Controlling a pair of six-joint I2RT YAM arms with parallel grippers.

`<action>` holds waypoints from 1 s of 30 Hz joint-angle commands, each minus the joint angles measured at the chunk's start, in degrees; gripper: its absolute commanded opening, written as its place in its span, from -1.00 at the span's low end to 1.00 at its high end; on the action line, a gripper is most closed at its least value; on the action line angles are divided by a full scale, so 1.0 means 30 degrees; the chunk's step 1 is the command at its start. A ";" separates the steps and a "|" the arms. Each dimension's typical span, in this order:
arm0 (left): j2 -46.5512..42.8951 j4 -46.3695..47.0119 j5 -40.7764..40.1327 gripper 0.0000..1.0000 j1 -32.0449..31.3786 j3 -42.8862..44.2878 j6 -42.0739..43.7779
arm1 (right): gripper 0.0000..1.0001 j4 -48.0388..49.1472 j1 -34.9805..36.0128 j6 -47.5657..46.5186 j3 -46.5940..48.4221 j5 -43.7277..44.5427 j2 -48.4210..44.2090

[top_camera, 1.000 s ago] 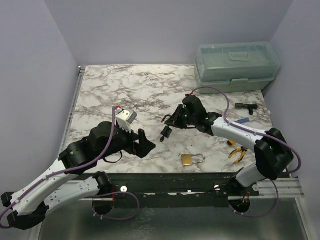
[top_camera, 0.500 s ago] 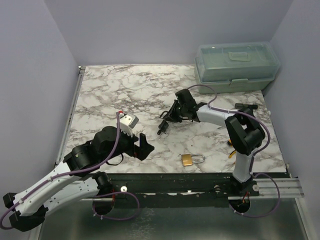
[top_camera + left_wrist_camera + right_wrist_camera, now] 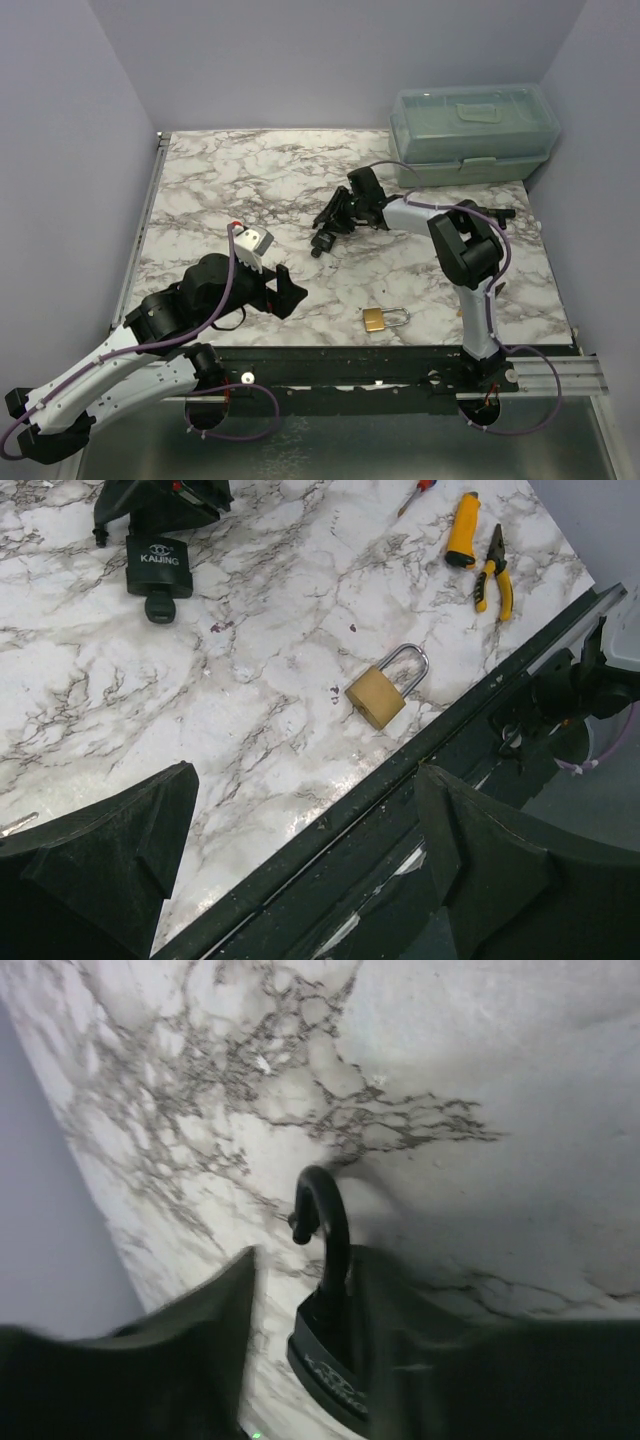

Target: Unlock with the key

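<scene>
Brass lock (image 3: 378, 696) nr tbl (image 3: 260, 710) front edge; L grip (image 3: 305, 780) apart.

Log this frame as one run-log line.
right gripper at black padlock, grip unclear | shackle end free of body | left gripper open, empty | brass padlock lying near front edge

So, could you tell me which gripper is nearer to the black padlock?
Right. The right gripper has the black padlock between its fingers; the left gripper, open, hovers well away, toward the near edge of the table.
</scene>
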 commanded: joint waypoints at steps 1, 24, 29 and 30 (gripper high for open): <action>0.0003 0.0408 -0.0284 0.93 0.0054 -0.0242 0.0387 | 0.10 0.2958 -0.0371 -0.0011 0.0921 -0.1930 0.0499; -0.0019 -0.0101 -0.5470 0.93 0.0378 -0.0455 -0.0989 | 0.81 -1.2971 0.0286 0.0374 -0.2106 0.8361 -1.1196; 0.1969 -0.3334 -1.1083 0.91 0.0412 0.0658 -0.5435 | 0.80 -1.1949 0.1203 0.0043 -0.5606 0.7358 -1.4842; 0.2644 -0.4595 -1.2014 0.90 0.0427 0.0930 -0.7185 | 0.80 -1.2025 0.1397 -0.0094 -0.5935 0.7333 -1.5322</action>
